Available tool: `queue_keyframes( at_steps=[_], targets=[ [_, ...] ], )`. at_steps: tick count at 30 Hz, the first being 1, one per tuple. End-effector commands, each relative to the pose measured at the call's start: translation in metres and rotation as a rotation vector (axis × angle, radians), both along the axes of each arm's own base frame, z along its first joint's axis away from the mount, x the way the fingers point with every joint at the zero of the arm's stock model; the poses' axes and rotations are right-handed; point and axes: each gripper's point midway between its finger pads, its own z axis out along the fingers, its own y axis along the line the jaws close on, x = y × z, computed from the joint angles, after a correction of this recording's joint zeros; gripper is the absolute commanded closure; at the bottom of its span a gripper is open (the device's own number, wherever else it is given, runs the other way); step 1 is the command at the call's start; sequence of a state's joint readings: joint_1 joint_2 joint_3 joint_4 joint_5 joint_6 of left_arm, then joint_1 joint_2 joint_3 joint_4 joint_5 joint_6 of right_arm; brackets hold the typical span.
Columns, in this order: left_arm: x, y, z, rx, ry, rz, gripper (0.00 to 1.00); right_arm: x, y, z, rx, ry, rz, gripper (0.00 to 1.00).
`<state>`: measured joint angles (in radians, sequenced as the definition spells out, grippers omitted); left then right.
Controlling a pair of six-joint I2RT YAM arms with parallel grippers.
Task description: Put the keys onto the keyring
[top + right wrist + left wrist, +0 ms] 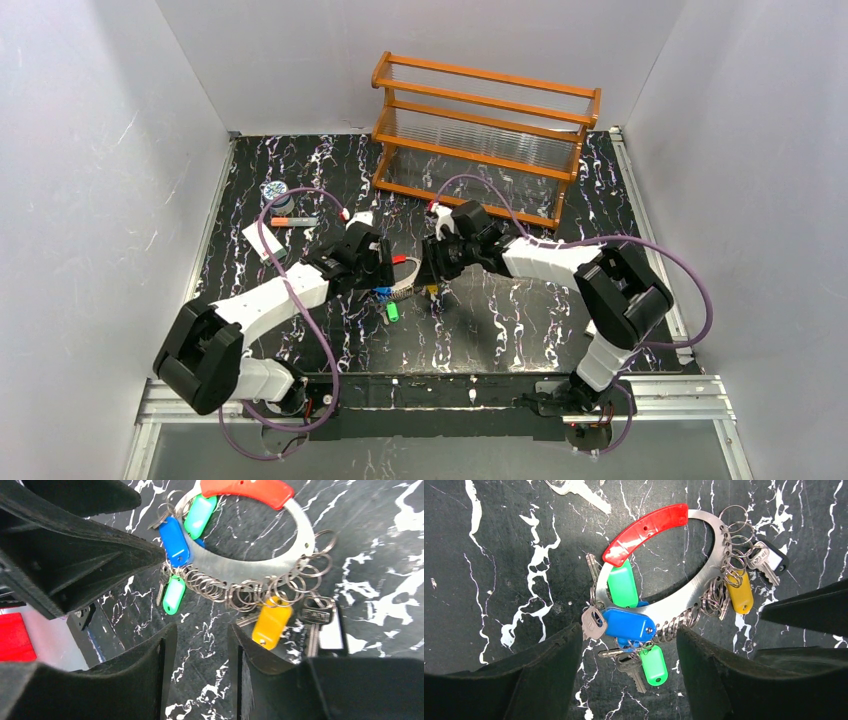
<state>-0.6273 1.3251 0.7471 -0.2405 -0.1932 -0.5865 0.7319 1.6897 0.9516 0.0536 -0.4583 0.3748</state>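
**Grippers poised over keyring point(684, 597)**

Wide, empty left gripper point(629, 630) had the blue and green keys point(629, 624) between its fingers, ring just ahead. The right gripper point(202, 630) was narrower and gripped nothing, with the yellow key point(271, 622) just beside its right finger. Best bet: pin the flat band, then thread slowly. Lettering on the silver key head point(758, 560) was unreadable.

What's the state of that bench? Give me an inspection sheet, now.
Surface: black, white-veined table top.
Job's things: keyring lying flat, carrying keys with a blue tag, green tag and yellow tag; what looks like a bare key lies apart.
Clutter: wooden rack, patterned jar, orange-tipped stick, white card.
End effectors: left end effector open, jaws either side of the blue tag; right end effector open, holding nothing.
Cables: purple cables loop off both arms.
Surroundings: white walls.
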Motion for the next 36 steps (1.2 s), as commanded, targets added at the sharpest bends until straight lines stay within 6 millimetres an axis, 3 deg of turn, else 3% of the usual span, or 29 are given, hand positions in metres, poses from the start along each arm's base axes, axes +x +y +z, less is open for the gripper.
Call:
queue_keyframes(
  at_steps=[1,11,15,25,32,36],
  targets=[
    [0.002,-0.001,0.026,-0.04,-0.046,0.002,0.33,-0.005,0.015,-0.001,-0.012,0.03,-0.003,0.52],
    [-0.008,0.001,0.031,-0.07,-0.042,-0.002,0.33,0.002,0.026,-0.015,-0.124,-0.034,-0.053,0.54],
    [-0.009,0.0,0.03,-0.075,-0.035,-0.005,0.33,0.003,0.029,-0.019,-0.145,-0.053,-0.055,0.62],
    [-0.012,-0.001,0.027,-0.079,-0.022,-0.013,0.33,0.008,0.03,-0.026,-0.202,-0.096,-0.065,0.71],
    [-0.012,-0.002,0.028,-0.083,-0.023,-0.014,0.33,0.011,0.027,-0.015,-0.211,-0.136,-0.088,0.6],
    [-0.012,-0.002,0.027,-0.084,-0.021,-0.015,0.33,0.011,0.025,-0.01,-0.208,-0.14,-0.098,0.6]
  ],
)
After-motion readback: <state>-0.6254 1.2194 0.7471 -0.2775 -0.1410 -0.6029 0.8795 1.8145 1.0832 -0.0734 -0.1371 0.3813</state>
